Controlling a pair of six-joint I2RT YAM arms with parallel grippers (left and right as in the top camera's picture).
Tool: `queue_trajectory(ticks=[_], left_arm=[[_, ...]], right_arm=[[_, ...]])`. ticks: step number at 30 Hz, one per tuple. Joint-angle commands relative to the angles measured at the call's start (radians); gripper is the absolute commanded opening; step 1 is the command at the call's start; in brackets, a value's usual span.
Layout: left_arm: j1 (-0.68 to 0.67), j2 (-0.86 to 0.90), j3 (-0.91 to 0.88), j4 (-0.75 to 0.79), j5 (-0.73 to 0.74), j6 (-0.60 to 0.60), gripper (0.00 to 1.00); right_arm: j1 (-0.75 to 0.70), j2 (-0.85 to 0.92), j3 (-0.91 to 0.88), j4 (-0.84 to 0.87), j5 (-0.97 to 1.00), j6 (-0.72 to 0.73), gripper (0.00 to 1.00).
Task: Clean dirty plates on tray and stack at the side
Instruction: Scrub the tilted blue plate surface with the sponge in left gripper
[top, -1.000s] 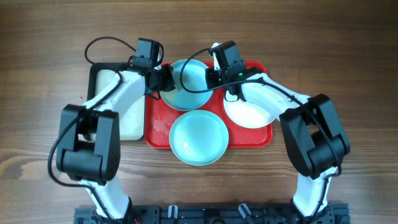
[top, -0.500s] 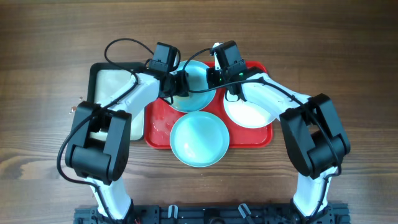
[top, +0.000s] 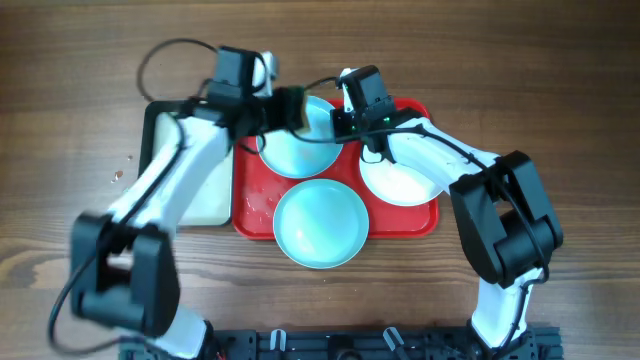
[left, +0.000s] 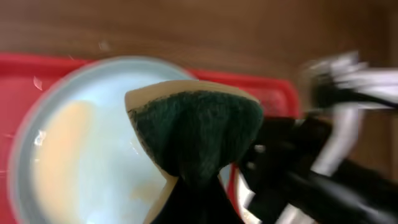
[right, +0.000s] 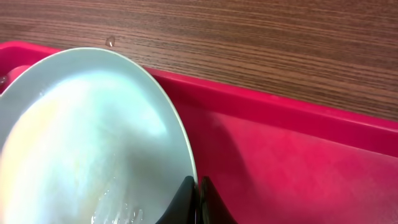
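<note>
Wooden table (top: 560, 60) bears the red tray (top: 255, 205), at whose back the right gripper (right: 198, 186) pinches the rim of a turquoise plate (top: 300, 150) while the left gripper (left: 194, 190) clamps a green sponge (left: 193, 127) over it; wipe flat across the yellowish smear (left: 62, 143), with a steady pinch.

1. A robot test bench, lab-like: the left arm (top: 170, 172) and right arm (top: 500, 215) rise from a black rail (top: 330, 343) at the edge of the table (top: 60, 60).
2. A loose cable (top: 160, 46) loops over the bare wood grain.
3. The only kitchen things are plates (top: 320, 222), a red tray (top: 425, 228), a white dark-rimmed tray and a green sponge (left: 193, 130) — the room beyond the tabletop is out of frame.
</note>
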Motion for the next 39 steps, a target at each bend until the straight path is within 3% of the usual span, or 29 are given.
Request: queue_trajectory(ticks=[1,7,18,23,27,35,39], left_arm=[[0.048,-0.113,0.025,-0.077,-0.043,0.050,0.04],[0.077,-0.127,0.021,-0.211,-0.165,0.051,0.04],[-0.030,0.036,0.011,-0.131,-0.218,0.048,0.04],[-0.069,0.156,0.011,-0.096,-0.349,-0.064,0.04],[-0.071,0.223,0.011,-0.093,-0.335,-0.113,0.04],[-0.076,0.264,0.011,-0.076,-0.089,-0.112,0.04],[-0.097,0.265,0.011,-0.055,-0.072,-0.111,0.04]], right_arm=[[0.007,-0.020,0.009,0.004,-0.014,-0.002,0.04],[0.007,-0.020,0.009,0.005,-0.014,-0.002,0.04],[0.007,-0.020,0.009,0.005,-0.014,-0.002,0.04],[0.007,-0.020,0.009,0.005,-0.014,-0.002,0.04],[0.007,-0.020,0.009,0.004,-0.014,-0.002,0.05],[0.007,-0.020,0.009,0.004,-0.014,-0.002,0.04],[0.007,-0.020,0.009,0.004,-0.014,-0.002,0.04]])
